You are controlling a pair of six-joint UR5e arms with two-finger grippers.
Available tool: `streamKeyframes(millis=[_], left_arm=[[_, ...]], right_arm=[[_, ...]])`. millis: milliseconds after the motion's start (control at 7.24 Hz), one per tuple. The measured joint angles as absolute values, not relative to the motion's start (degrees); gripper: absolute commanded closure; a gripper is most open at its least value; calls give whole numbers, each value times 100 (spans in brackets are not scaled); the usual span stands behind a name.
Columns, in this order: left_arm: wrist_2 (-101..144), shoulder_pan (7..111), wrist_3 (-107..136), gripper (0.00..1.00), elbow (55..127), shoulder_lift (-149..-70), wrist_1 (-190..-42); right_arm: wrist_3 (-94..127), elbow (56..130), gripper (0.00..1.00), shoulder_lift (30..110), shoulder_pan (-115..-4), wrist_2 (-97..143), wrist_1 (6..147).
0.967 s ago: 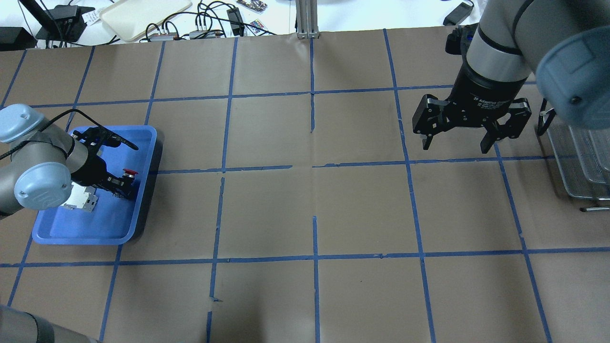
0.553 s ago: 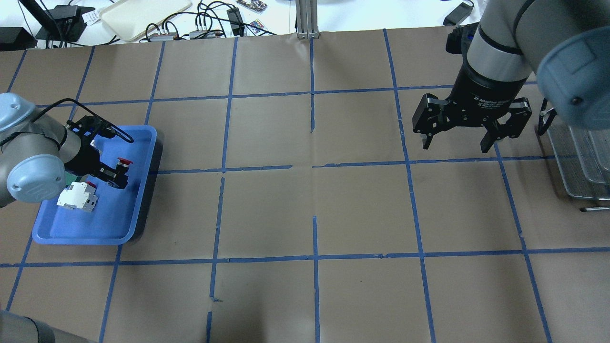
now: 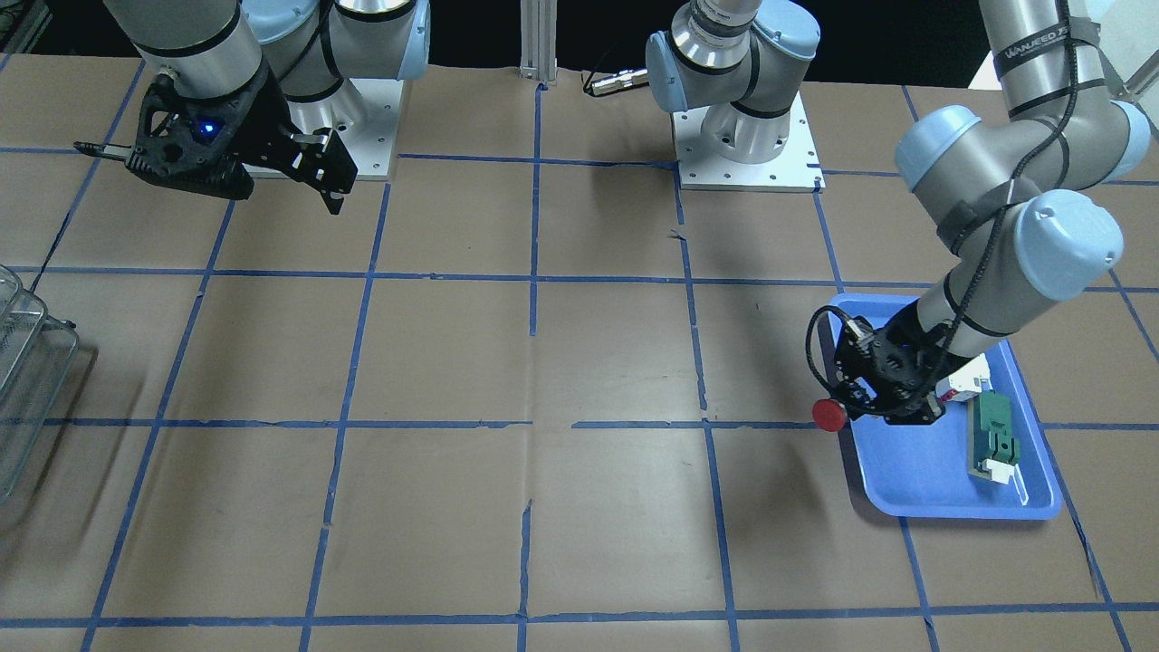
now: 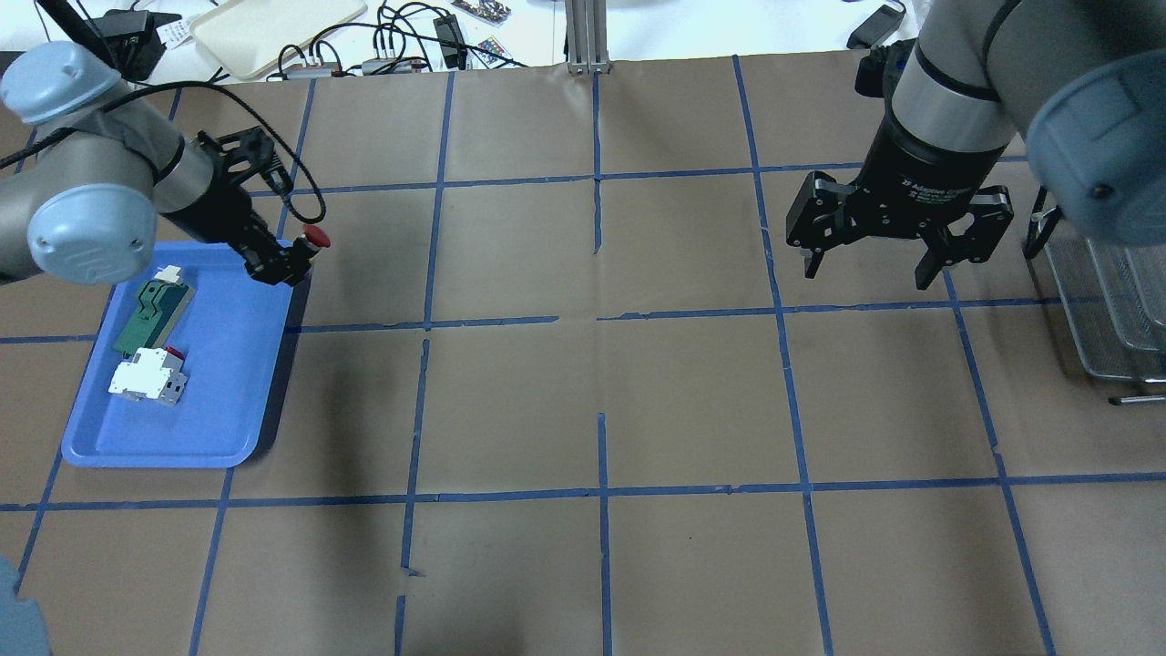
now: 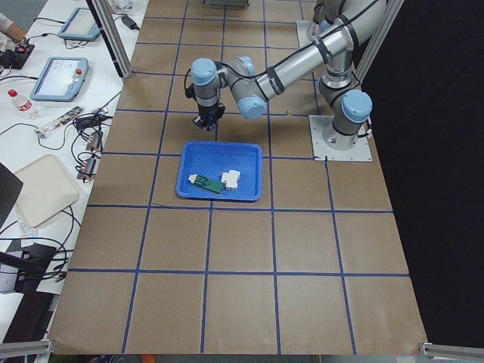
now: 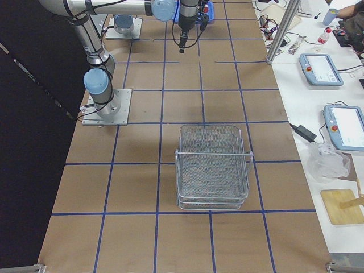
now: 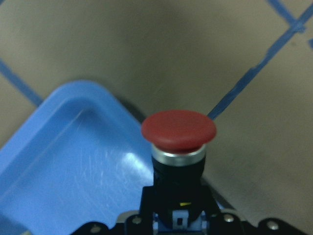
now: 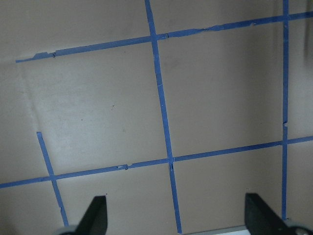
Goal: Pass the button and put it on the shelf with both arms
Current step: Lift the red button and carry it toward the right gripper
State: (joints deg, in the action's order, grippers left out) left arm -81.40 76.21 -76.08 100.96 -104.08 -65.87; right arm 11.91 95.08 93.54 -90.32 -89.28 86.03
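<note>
Step in hand: the pick-up is done and the carry toward the pass begins; handing over and placing on the shelf are not yet done.

Front-facing view: the left hand (image 3: 883, 398), at the right of the frame, is clamped on the button (image 3: 828, 414). The red head points to the frame's left and hangs over the left rim of the blue tray (image 3: 942, 503). The right hand (image 3: 272, 177) hovers at the upper left with its fingers apart and nothing between them. A corner of the shelf (image 3: 27, 362) shows at the left edge.

Overhead view: the button (image 4: 315, 240) is just past the tray's upper right corner, over the counter (image 4: 601, 401). The green part (image 4: 150, 310) and the white block (image 4: 146, 378) lie in the tray. The right hand (image 4: 897, 246), wide apart, is at the upper right, well apart from the button.

Left wrist view: the button (image 7: 178, 134) is held by its black body, with the head free and facing forward.

Next move: in my judgement both arms must travel toward the middle of the counter, and the right hand must take a free part of the button, perhaps the head or collar, before the left hand lets go.

Change from 0.6 s ago: the left arm has risen and moved up the overhead frame, so the button has left the inside of the tray. The green part is now uncovered. The right hand is almost where it was.
</note>
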Motion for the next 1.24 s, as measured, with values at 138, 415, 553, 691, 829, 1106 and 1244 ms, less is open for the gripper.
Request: streamKeyframes(millis=[138, 415, 553, 691, 829, 1106, 1244], left_arm=[[-7899, 8061, -7742, 100, 9849, -10342, -6830], [-7454, 8892, -7771, 100, 9482, -10157, -7151], [-7307, 9307, -7652, 100, 9395, -10066, -7171], [-7054, 9648, -7551, 100, 9344, -9991, -7115], [-6765, 9909, -7496, 100, 9306, -9899, -7012], [-6540, 10293, -7398, 100, 9278, -9835, -6662], [-6501, 10441, -7290, 100, 9277, -9855, -6493]], right_arm=[[1387, 9487, 0, 9330, -8920, -8671, 8629], [1835, 9452, 0, 9230, -8379, -7442, 8651], [2148, 9444, 0, 9207, -8079, -6725, 8644], [2687, 9453, 0, 9198, -7888, -6064, 8627], [3328, 9478, 0, 9193, -7793, -5359, 8626], [4578, 9528, 0, 9173, -7732, -4511, 8635], [5055, 9530, 0, 9157, -7729, -4383, 8619]])
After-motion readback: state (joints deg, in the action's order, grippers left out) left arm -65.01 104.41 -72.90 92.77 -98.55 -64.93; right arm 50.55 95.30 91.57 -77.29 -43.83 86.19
